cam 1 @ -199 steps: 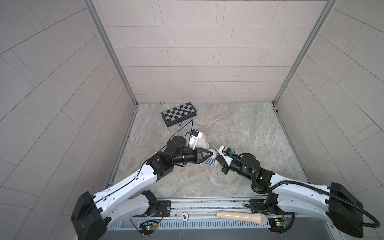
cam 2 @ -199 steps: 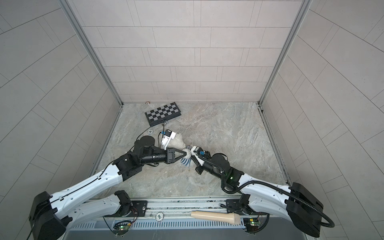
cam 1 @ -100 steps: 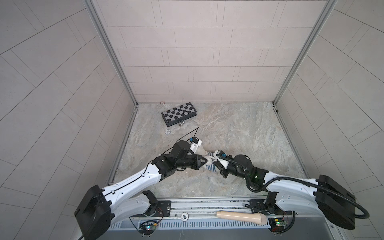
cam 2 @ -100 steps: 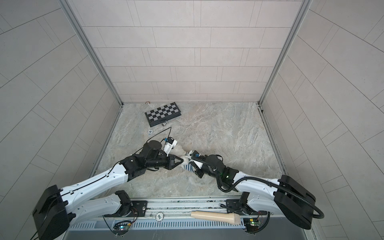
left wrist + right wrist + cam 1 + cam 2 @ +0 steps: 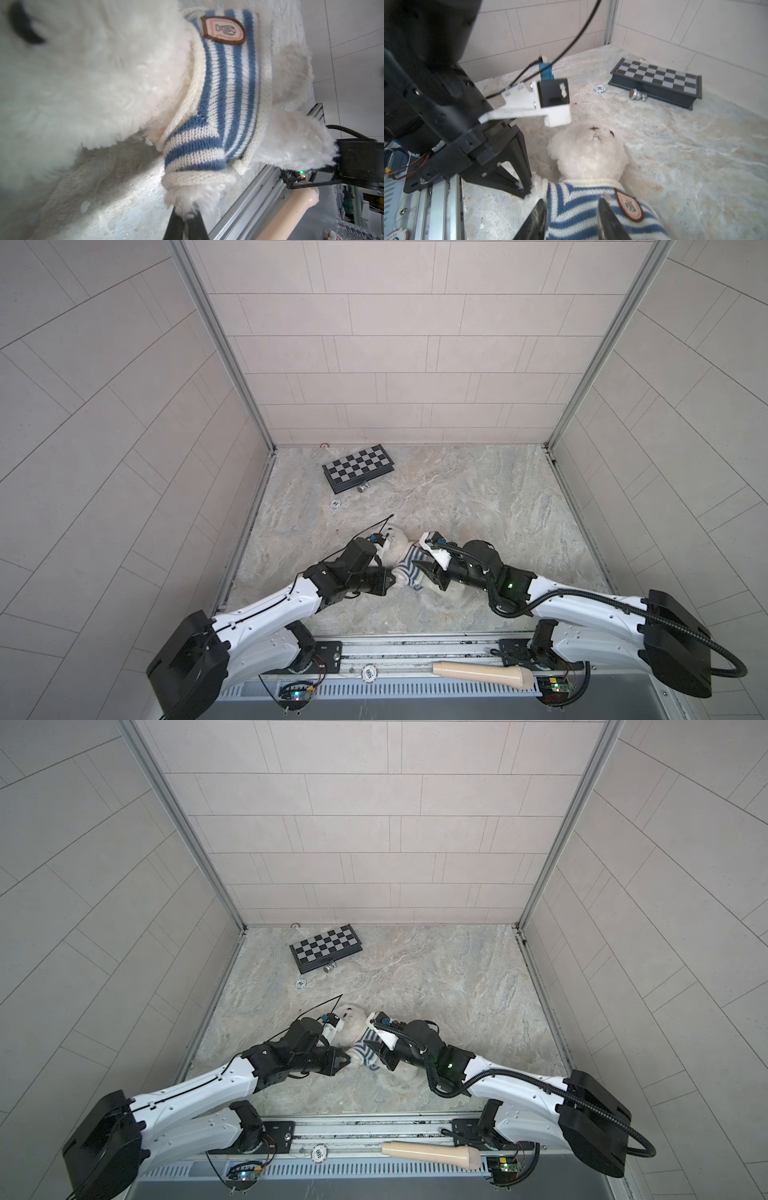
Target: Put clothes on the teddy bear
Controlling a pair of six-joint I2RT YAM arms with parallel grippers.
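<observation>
The left gripper pinches the paw of the teddy bear just past the sleeve of the striped shirt, probably to hold the arm through it, while the right gripper has its jaws spread on either side of the dressed chest

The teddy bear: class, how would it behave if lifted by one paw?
Probably floppy: where the left gripper pinches the teddy bear, its paw bunches thin. Likely light for its size, being fluffy pile. Unlikely to roll: it lies sprawled flat on the table.
</observation>
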